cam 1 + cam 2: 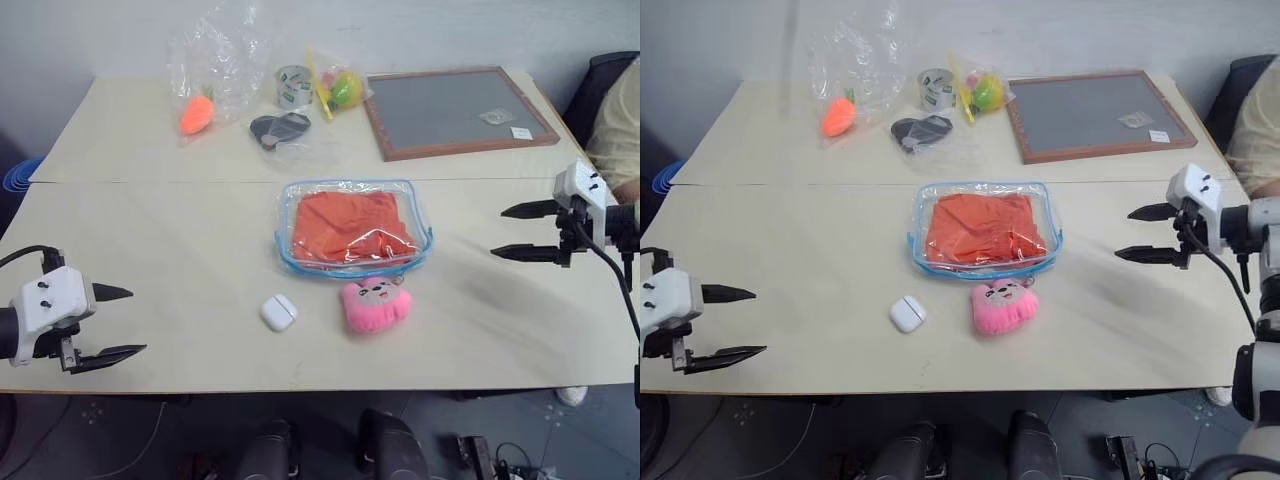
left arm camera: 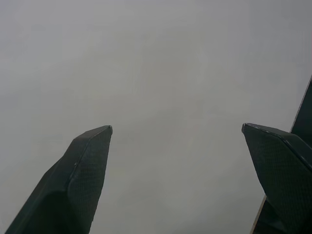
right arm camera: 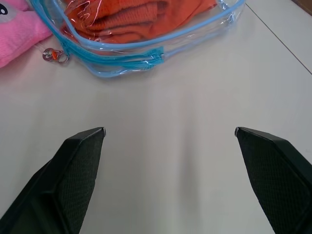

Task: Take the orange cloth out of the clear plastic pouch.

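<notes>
Both claws, left claw point(image 1: 122, 322) and right claw point(image 1: 505, 231), gape empty. Orange cloth point(image 1: 352, 226) looks soft; we'd pinch a fold at the clear plastic pouch's point(image 1: 354, 268) slippery six-o'clock zipper edge.

The left gripper point(image 2: 176, 129) stands wide apart, one black finger point(image 2: 73, 185) at seven o'clock, the other at four o'clock, bare pale surface point(image 2: 161, 73) between and beyond them

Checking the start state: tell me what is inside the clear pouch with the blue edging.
Inside the clear plastic pouch lies the orange cloth, folded and wrinkled. Whether anything lies under the cloth cannot be seen.
</notes>
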Controlling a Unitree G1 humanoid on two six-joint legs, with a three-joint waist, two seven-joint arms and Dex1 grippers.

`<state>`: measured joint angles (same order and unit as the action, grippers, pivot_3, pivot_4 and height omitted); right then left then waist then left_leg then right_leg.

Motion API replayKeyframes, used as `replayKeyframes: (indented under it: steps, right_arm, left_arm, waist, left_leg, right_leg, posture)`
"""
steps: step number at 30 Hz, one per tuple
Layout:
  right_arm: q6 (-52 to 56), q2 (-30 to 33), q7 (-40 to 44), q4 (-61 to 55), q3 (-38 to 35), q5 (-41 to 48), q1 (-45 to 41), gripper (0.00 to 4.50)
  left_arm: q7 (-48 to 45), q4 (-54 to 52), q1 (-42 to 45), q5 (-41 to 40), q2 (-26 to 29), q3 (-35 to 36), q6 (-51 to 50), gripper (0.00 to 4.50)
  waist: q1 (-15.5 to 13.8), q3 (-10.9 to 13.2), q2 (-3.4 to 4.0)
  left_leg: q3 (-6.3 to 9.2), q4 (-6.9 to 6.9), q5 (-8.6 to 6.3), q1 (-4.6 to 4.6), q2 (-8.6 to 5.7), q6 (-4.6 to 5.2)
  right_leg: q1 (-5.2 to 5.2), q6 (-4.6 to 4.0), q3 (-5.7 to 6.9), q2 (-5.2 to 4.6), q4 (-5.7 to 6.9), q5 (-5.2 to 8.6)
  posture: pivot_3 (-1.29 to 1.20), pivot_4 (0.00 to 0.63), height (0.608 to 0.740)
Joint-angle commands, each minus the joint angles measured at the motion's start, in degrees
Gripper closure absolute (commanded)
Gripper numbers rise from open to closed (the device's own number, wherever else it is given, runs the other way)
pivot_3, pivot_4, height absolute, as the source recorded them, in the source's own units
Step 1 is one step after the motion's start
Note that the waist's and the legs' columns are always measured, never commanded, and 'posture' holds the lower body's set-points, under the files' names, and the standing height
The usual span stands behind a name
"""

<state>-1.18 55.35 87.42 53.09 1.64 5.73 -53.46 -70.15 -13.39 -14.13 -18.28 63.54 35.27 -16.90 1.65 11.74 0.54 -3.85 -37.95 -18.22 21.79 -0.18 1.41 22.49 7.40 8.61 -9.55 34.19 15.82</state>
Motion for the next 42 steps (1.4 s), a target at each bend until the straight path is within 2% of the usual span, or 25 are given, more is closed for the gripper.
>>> replayKeyframes:
  steps: [1,14,20,28,32,35,39,42]
  right_arm:
    - [-1.0,0.3,0.5,0.9,-0.9,-0.2,-2.0,0.02]
    - [-2.9,0.3,-0.5,2.2,-0.7,-1.8,-2.1,0.02]
    - [0.0,0.7,1.6,2.0,-0.9,-1.1,-2.4,0.02]
    - [6.2,1.2,4.4,-4.1,-1.9,2.4,-0.7,0.02]
    - [17.1,3.5,5.1,-19.3,-0.7,11.9,4.9,0.02]
    - [23.5,4.1,4.9,-31.8,-2.6,16.9,8.3,0.02]
    - [28.7,4.1,2.2,-45.9,-4.6,22.7,11.8,0.02]
    - [31.8,4.1,0.8,-54.2,-5.2,26.0,14.0,0.02]
  left_arm:
    - [0.3,-1.9,-0.6,0.4,-0.4,1.7,0.7,0.00]
    - [2.9,-2.7,1.5,-0.2,-0.6,0.0,-3.6,0.00]
    - [2.5,-2.6,3.9,-1.9,-1.0,-1.4,-5.8,0.00]
    - [5.0,-4.4,14.1,-6.6,-2.4,-6.4,-7.3,0.00]
    - [5.9,-9.1,23.1,-10.3,-3.8,-14.2,-9.4,0.00]
    - [6.0,-10.6,30.6,-10.6,-5.2,-22.0,-10.4,0.00]
    - [1.9,-8.1,40.4,-6.8,-8.4,-34.0,-6.7,0.00]
    - [-2.9,0.0,45.9,-0.9,-11.4,-42.4,0.8,0.00]
  waist:
    - [0.0,0.0,0.00]
    - [0.0,0.0,0.00]
    - [0.0,0.0,0.00]
    - [-0.2,0.0,0.00]
    - [-0.6,0.0,-0.01]
    - [-1.0,0.0,-0.01]
    - [-1.7,0.0,-0.01]
    - [-1.9,0.0,-0.02]
  left_leg:
    - [0.00,0.00,0.00,0.00,0.00,0.00]
    - [-0.02,-0.02,0.00,0.00,0.00,0.00]
    - [-0.02,-0.04,0.00,0.00,0.00,0.00]
    - [-0.01,-0.09,0.00,0.00,0.01,0.00]
    - [0.07,-0.23,0.00,0.08,0.01,0.00]
    - [0.06,-0.26,0.00,0.10,-0.01,0.00]
    - [0.01,-0.47,0.00,0.14,-0.01,0.00]
    - [-0.02,-0.69,-0.03,0.28,-0.03,0.02]
  right_leg:
    - [0.00,0.00,0.00,0.00,0.00,0.00]
    - [0.00,0.00,-0.02,0.00,0.02,0.00]
    - [0.00,0.00,-0.04,0.00,0.04,0.00]
    - [0.01,0.00,-0.05,0.01,0.10,0.00]
    - [0.01,-0.01,-0.04,0.00,0.16,-0.01]
    - [0.04,-0.01,-0.04,0.00,0.24,-0.01]
    - [0.10,-0.02,-0.06,0.02,0.44,-0.01]
    - [0.11,-0.02,0.02,0.02,0.46,-0.01]
  posture:
    - [0.00,0.150,0.740]
    - [0.00,0.150,0.740]
    - [0.00,0.150,0.740]
    - [0.00,0.150,0.740]
    - [0.00,0.150,0.740]
    - [0.00,0.150,0.740]
    - [0.00,0.150,0.740]
    - [0.00,0.150,0.740]
